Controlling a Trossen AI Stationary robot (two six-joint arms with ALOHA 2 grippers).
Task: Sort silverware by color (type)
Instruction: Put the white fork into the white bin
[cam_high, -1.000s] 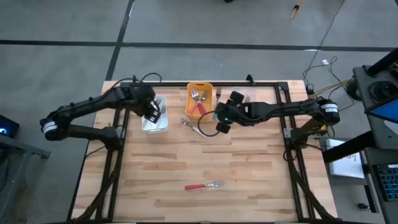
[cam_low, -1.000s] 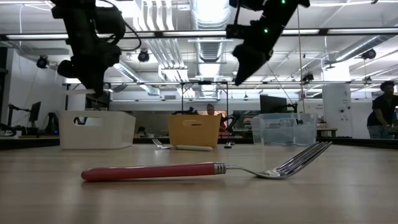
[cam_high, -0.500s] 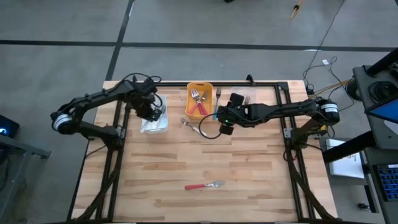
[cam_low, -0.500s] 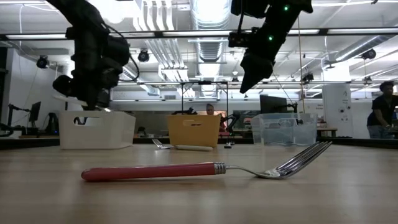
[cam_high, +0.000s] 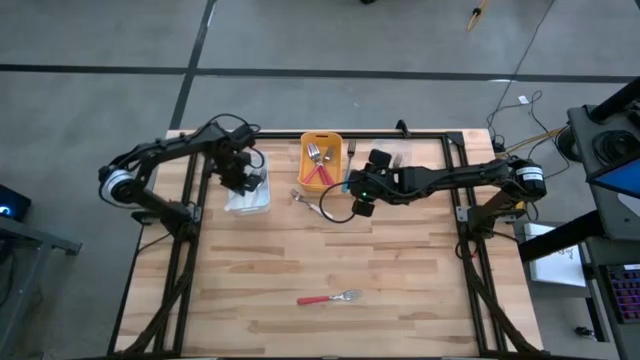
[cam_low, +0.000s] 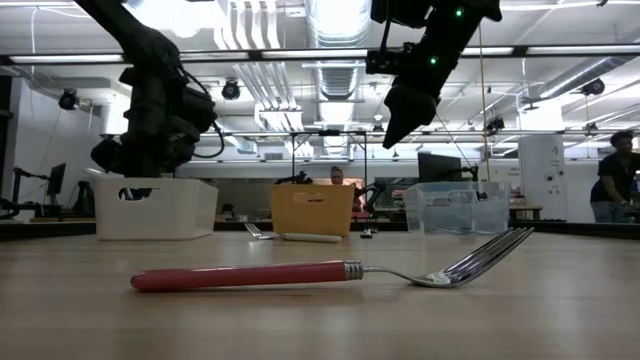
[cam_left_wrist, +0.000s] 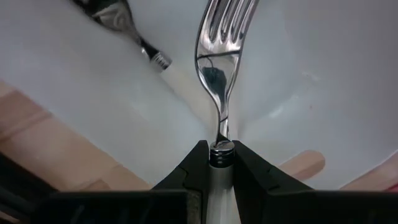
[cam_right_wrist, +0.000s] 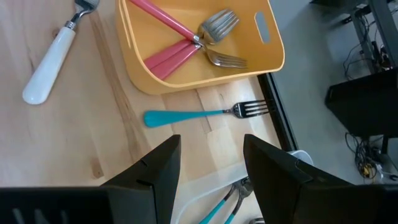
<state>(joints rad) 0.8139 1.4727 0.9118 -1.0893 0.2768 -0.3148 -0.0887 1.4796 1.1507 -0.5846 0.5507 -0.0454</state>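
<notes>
From above, the left gripper (cam_high: 243, 178) is over the white rectangular plastic bin (cam_high: 258, 201) at the table's far left; a second ago it was already over that bin, and the left arm has since folded closer. The right gripper (cam_high: 358, 202) hangs just beside the orange rectangular plastic bin (cam_high: 322, 139), much where it was. A red-handled metal fork (cam_high: 330, 298) lies alone near the wooden table's (cam_high: 400, 270) front edge, unmoved.

At table height, the left gripper (cam_low: 135, 165) has dropped to the white bin's (cam_low: 190, 210) rim, lower than before. The right gripper (cam_low: 390, 120) stays high above the table. The red-handled fork (cam_low: 300, 274) lies across the foreground; a person (cam_low: 612, 185) stands in the room at far right.

From the left wrist, the jaws are clamped on the handle of a white-handled metal fork (cam_left_wrist: 219, 68), its tines pointing into the white bin (cam_left_wrist: 323, 74), where another white-handled utensil (cam_left_wrist: 158, 62) already lies.

From the right wrist, the fingers (cam_right_wrist: 155, 168) stand apart, holding nothing, over a teal-handled fork (cam_right_wrist: 205, 114) on the table beside the orange bin (cam_right_wrist: 273, 59), which holds red-handled forks (cam_right_wrist: 180, 43). A white-handled piece (cam_right_wrist: 50, 62) lies on the wood nearby.
</notes>
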